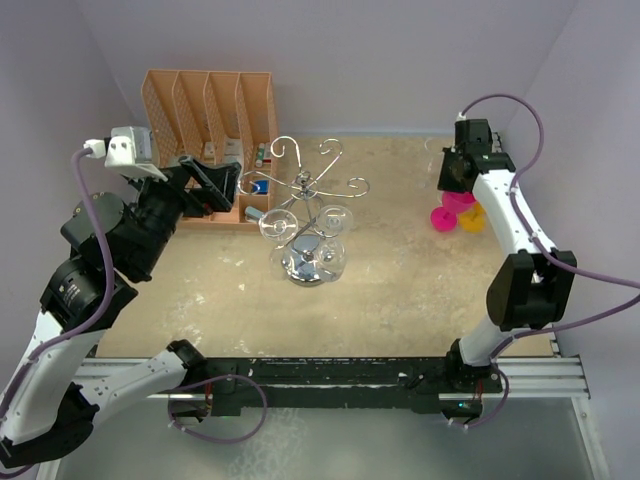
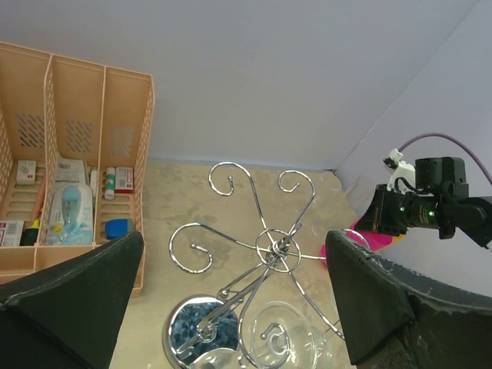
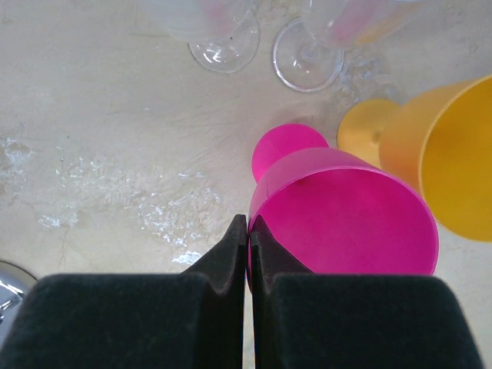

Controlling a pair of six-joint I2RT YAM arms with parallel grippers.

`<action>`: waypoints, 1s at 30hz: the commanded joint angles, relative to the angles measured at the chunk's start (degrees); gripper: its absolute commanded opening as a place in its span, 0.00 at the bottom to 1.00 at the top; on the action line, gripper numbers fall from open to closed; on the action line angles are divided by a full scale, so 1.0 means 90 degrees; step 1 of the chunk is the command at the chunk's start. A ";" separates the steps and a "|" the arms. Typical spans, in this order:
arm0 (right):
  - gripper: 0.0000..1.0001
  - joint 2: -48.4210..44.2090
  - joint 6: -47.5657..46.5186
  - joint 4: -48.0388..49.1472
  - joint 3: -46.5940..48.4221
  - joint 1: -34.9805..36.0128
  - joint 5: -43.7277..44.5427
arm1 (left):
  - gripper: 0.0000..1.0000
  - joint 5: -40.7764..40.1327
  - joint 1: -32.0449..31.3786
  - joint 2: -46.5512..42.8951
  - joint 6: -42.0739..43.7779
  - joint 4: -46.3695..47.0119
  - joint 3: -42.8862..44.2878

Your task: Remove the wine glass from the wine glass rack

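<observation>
On the table [image 1: 400, 290], the wine glass rack [image 1: 305, 200] stands mid-surface beside the orange organizer [image 1: 205, 100], a wine glass [image 2: 277, 338] hanging from it. Left gripper [image 1: 213, 183] faces it, spread wide, empty. Only the right wrist view shows the right gripper [image 3: 247, 231] closed on the rim of a pink cup [image 3: 342, 207].

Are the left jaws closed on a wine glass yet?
No, the left gripper has its jaws wide open facing the wine glass rack, gripping nothing.
</observation>
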 commanded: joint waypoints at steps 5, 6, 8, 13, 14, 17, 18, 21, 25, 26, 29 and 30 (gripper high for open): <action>0.03 0.0123 -0.0137 0.0247 0.0272 0.0003 0.0188 | 0.99 0.0066 -0.0006 -0.0193 -0.0088 0.0064 -0.0116; 0.04 0.0144 -0.0130 0.0252 0.0240 0.0003 0.0229 | 0.99 0.0075 -0.0004 -0.0192 -0.0088 0.0051 -0.0115; 0.05 0.0169 -0.0139 0.0296 0.0171 0.0004 0.0187 | 0.99 0.0095 -0.0004 -0.0200 -0.0088 0.0038 -0.0120; 0.10 0.0181 -0.0113 0.0433 0.0050 0.0003 -0.0037 | 0.99 0.0123 -0.0006 -0.0204 -0.0093 0.0059 -0.0131; 0.12 0.0186 -0.0112 0.0431 0.0072 0.0003 -0.0066 | 0.99 0.0134 -0.0006 -0.0186 -0.0097 0.0052 -0.0109; 0.25 0.0160 -0.0139 0.0388 0.0222 0.0005 -0.0138 | 0.99 0.0056 -0.0005 -0.0143 -0.0175 -0.0022 -0.0100; 0.29 0.0127 -0.0141 0.0373 0.0276 0.0009 -0.0161 | 0.99 -0.0007 -0.0004 -0.0123 -0.0200 -0.0062 -0.0096; 0.36 -0.0050 -0.0156 0.0357 0.0370 0.0011 -0.0203 | 0.99 -0.0059 0.0000 -0.0095 -0.0299 -0.0154 -0.0095; 0.45 -0.0520 -0.0395 0.0476 0.0421 0.0013 -0.0516 | 0.99 -0.0090 -0.0005 -0.0115 -0.0439 -0.0089 -0.0130; 0.46 -0.0682 -0.0443 0.0541 0.0396 0.0013 -0.0733 | 0.99 -0.0097 -0.0001 -0.0091 -0.0473 -0.0061 -0.0125; 0.53 -0.1274 -0.0548 0.0811 0.0210 0.0039 -0.1599 | 0.99 -0.0007 -0.0005 0.0054 -0.0592 -0.0112 -0.0045; 0.55 -0.1509 -0.0543 0.0958 0.0089 0.0043 -0.1928 | 0.99 0.0048 -0.0003 0.0107 -0.0632 -0.0148 -0.0008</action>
